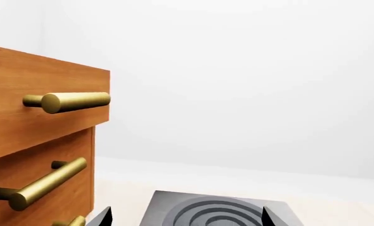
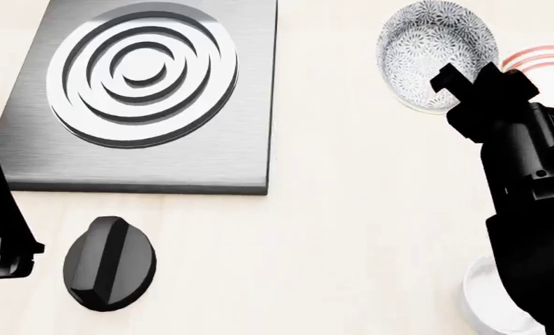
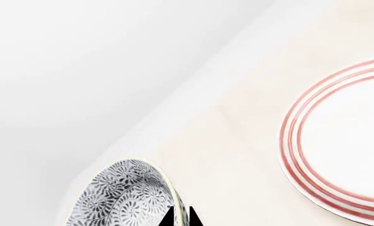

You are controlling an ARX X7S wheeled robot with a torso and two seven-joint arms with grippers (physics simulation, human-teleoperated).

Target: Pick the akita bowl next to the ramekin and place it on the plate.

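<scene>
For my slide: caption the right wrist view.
Right gripper closed on the patterned akita bowl's rim, red-ringed plate nearby.

Open counter lies between the burner plate [image 2: 142,98] with its control knob [image 2: 109,262] and the right arm [image 2: 528,209], while the akita bowl [image 2: 433,52], held at its rim by the right gripper [image 2: 455,82], stands just beside the plate [image 3: 337,141], with the ramekin [image 2: 486,300] under the arm.

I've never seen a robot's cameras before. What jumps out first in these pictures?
The patterned akita bowl at the head view's upper right, with the black right gripper at its rim and the red-ringed plate just beyond. At upper left sits a grey stove burner with concentric rings, a black knob below it. The left wrist view shows wooden drawers with brass handles.
</scene>
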